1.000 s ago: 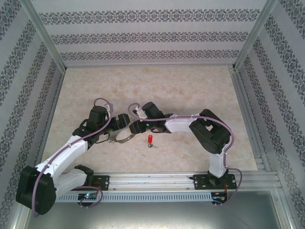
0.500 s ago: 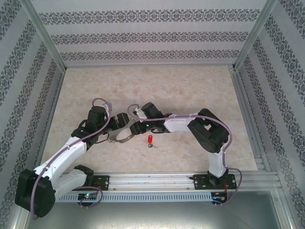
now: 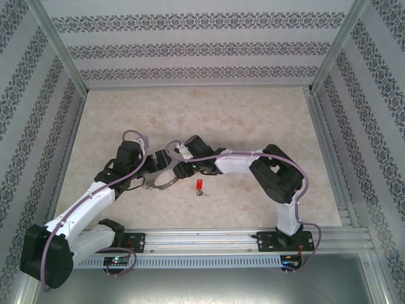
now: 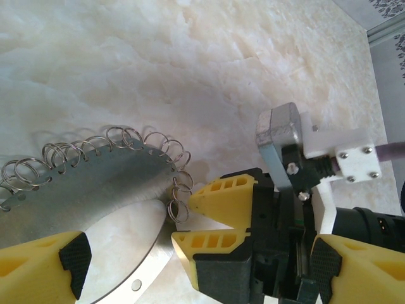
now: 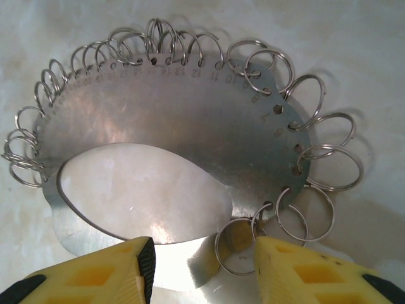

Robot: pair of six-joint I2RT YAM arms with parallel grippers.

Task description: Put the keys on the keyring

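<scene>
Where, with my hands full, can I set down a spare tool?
Free: the far half of the table up to the back wall, and the strip between the right arm and the side rail. Crowded: mid-table, where it meets the left arm at the keyring, key alongside.

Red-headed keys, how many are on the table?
1. The key lies loose on the table, just right of the keyring and apart from it. More could be hidden.

On the counter (image 3: 221, 114), the keyring (image 3: 166, 184) between the left tool (image 3: 158, 166) and the right tool (image 5: 202, 269). To its right, near but apart, the key (image 3: 200, 185).
</scene>
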